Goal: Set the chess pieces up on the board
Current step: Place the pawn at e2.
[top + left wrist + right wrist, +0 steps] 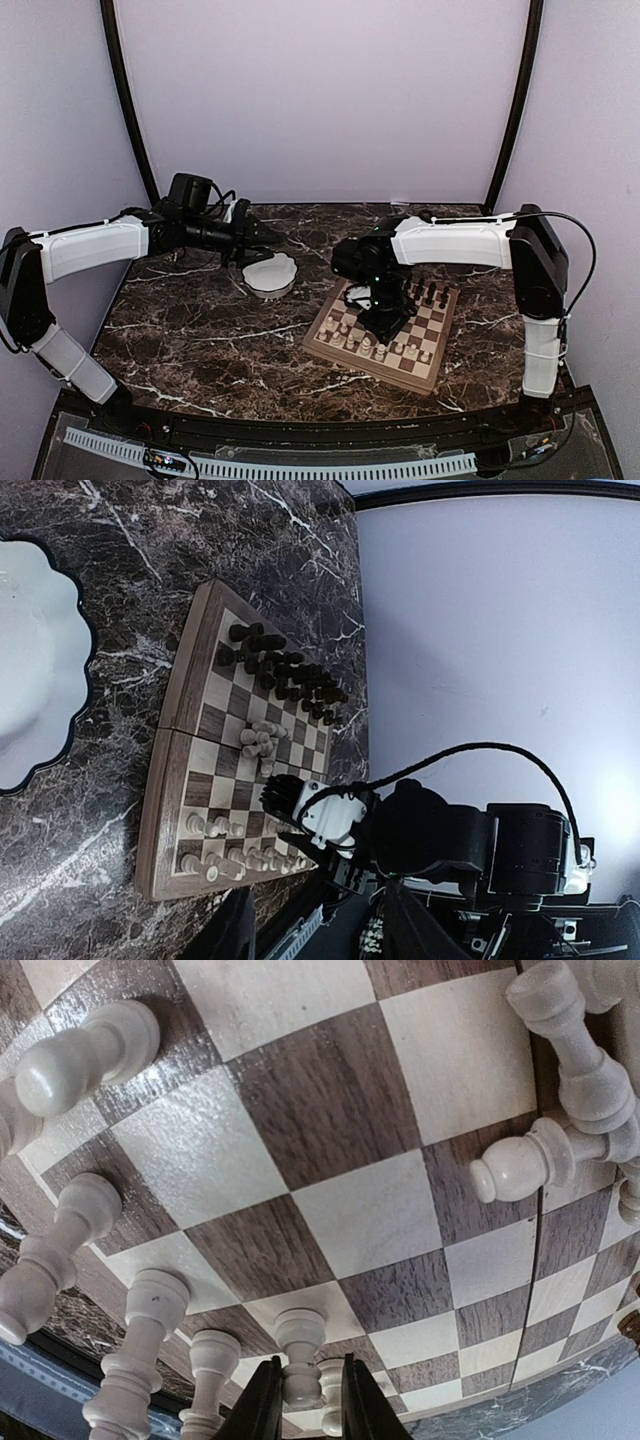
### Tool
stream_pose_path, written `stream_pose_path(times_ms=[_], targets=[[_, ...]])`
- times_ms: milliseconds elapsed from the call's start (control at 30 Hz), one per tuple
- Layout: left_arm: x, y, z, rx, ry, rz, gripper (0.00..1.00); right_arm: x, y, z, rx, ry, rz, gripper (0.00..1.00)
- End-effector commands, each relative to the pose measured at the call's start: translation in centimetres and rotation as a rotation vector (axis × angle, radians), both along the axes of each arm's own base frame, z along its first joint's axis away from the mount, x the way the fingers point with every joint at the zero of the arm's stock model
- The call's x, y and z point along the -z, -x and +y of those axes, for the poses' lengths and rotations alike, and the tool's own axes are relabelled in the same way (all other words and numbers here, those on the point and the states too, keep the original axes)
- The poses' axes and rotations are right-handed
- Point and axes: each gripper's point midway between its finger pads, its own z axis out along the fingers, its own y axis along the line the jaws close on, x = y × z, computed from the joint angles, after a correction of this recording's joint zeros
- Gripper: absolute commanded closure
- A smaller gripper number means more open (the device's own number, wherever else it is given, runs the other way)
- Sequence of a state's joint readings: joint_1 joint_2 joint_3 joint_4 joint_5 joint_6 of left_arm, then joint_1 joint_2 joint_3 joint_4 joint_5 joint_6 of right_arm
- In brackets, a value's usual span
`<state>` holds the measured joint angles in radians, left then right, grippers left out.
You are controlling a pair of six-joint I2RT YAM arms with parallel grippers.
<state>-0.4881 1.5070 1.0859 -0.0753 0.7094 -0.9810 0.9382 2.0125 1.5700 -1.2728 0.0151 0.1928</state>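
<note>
Evidently the right hand [306, 1380] is part open around the top of a pale piece [300, 1332] whose base stands on the board [360, 1210], in the edge row with other pale chessmen [150, 1305]. Gripping from above likely spares the neighbours. The piece sits right between its fingertips. The left hand [262, 236] hangs over the bench [200, 330] beside the white bowl [270, 275]; its grip is empty.

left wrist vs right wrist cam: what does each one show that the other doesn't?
Left wrist only: the white bowl, the dark pieces in their rows, the whole board and the right arm over it.
Right wrist only: a close view of the right end effector flanking one pale pawn; contact is unclear.
Both: board squares and pale pieces.
</note>
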Motion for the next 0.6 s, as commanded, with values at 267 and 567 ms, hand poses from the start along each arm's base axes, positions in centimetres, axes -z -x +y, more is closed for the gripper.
stream_pose_path(times_ms=[267, 567], targets=[[-1.6, -0.2, -0.3, 0.017, 0.036, -0.046, 0.54, -4.0, -1.0, 1.1, 0.031, -0.097, -0.062, 0.74], [-2.8, -0.3, -0.3, 0.068, -0.027, -0.15, 0.53, -9.4, -7.6, -0.6, 0.2, -0.319, -0.237, 0.75]])
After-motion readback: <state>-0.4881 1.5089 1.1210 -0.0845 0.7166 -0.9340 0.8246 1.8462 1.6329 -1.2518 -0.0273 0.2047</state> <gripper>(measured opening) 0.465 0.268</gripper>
